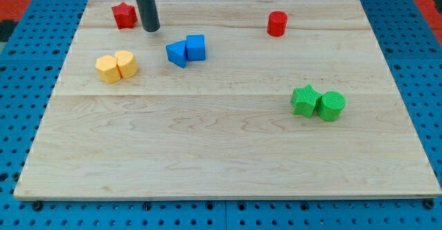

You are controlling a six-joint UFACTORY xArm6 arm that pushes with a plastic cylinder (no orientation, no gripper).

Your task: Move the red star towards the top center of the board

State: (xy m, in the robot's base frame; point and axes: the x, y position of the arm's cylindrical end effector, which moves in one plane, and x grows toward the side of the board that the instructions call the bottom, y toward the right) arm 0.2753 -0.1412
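Note:
The red star (124,14) lies near the board's top left corner. My tip (151,29) rests on the board just to the right of the star and slightly below it, a small gap apart. The dark rod rises from it out of the view's top. A red cylinder (277,23) stands near the top, right of centre.
Two blue blocks, a triangle (177,52) and a cube (196,47), touch each other below and right of my tip. Two yellow blocks (116,66) sit at the left. A green star (304,100) and green cylinder (331,106) sit at the right. The wooden board (221,154) lies on blue pegboard.

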